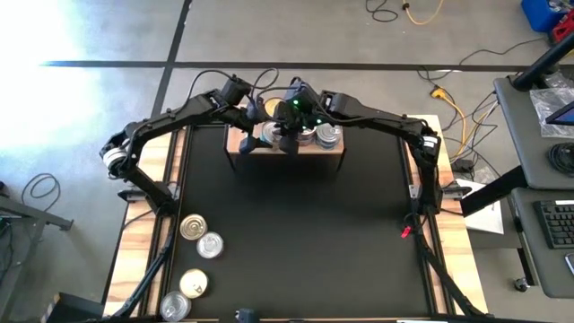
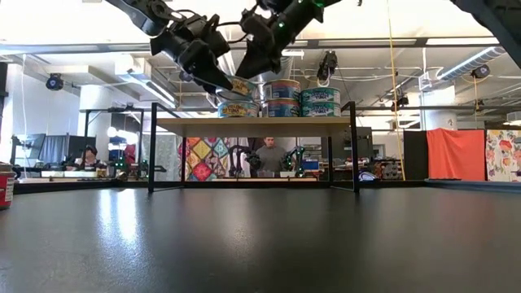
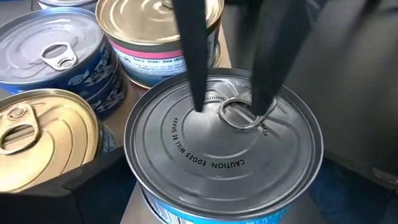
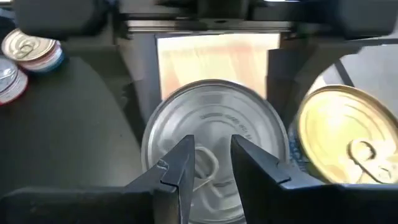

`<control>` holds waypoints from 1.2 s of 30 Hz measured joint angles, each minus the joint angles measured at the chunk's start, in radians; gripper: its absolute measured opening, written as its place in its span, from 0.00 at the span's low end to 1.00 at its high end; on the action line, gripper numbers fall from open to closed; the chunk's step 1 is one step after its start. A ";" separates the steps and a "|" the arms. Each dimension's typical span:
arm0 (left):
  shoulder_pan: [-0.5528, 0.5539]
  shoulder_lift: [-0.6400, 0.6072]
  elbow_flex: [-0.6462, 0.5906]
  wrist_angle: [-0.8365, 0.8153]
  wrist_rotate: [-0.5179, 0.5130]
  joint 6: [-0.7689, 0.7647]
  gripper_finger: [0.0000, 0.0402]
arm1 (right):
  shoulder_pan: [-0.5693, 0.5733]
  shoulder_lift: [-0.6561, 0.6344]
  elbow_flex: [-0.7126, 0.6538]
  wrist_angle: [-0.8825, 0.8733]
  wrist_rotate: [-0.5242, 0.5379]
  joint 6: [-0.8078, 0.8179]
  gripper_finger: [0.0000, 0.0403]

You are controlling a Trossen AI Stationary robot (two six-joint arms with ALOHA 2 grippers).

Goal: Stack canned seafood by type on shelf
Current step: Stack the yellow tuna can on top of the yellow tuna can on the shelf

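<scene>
Silver-lidded tin (image 3: 224, 146) sits on the wooden shelf (image 1: 287, 150) beside stacked tins (image 2: 285, 98). Right hand (image 4: 211, 165), fingers narrowly parted, hovers over its pull ring. Left hand (image 2: 213, 72) narrowly parted alongside. Four tins (image 1: 193, 260) remain on the surface (image 1: 305, 233).

Both arms are being reached inward from opposite sides, meeting at the far end of the bench. The left tool (image 1: 254, 109) is being held slightly open, fingers angled downward. The right tool (image 1: 289, 139) is being held just beside it, fingers (image 4: 180, 163) narrowed to a small gap, nothing being gripped between them.
</scene>
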 joint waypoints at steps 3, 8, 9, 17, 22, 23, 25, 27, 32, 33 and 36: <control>0.000 0.004 0.000 0.004 -0.003 0.009 0.99 | 0.003 0.009 -0.014 0.022 -0.010 -0.007 0.24; -0.005 0.032 0.000 0.005 -0.005 0.008 0.99 | 0.005 0.031 -0.022 0.046 -0.025 0.013 0.21; -0.005 0.039 0.000 0.012 -0.003 0.008 0.99 | 0.005 0.031 -0.024 0.047 -0.025 0.014 0.21; -0.007 0.057 0.000 0.025 -0.021 0.007 1.00 | 0.002 0.025 -0.082 0.040 -0.023 0.033 0.19; -0.009 0.054 0.000 0.023 -0.035 0.006 1.00 | 0.003 0.021 -0.119 0.054 -0.022 0.026 0.22; -0.009 0.050 0.000 0.020 -0.046 0.005 1.00 | 0.003 0.021 -0.123 0.054 -0.022 0.026 0.22; -0.010 0.042 0.000 0.016 -0.065 0.004 1.00 | 0.002 0.021 -0.127 0.056 -0.022 0.025 0.22; -0.010 0.032 -0.001 0.009 -0.082 0.009 1.00 | 0.000 0.022 -0.127 0.063 -0.022 0.016 0.22; -0.007 0.004 -0.002 -0.025 -0.112 0.008 1.00 | 0.000 0.024 -0.132 0.082 -0.021 0.015 0.20; -0.005 -0.002 -0.002 -0.031 -0.116 0.005 1.00 | 0.000 0.024 -0.132 0.079 -0.021 0.014 0.20; -0.005 -0.012 -0.002 -0.041 -0.124 0.000 1.00 | 0.000 0.024 -0.132 0.078 -0.020 0.014 0.20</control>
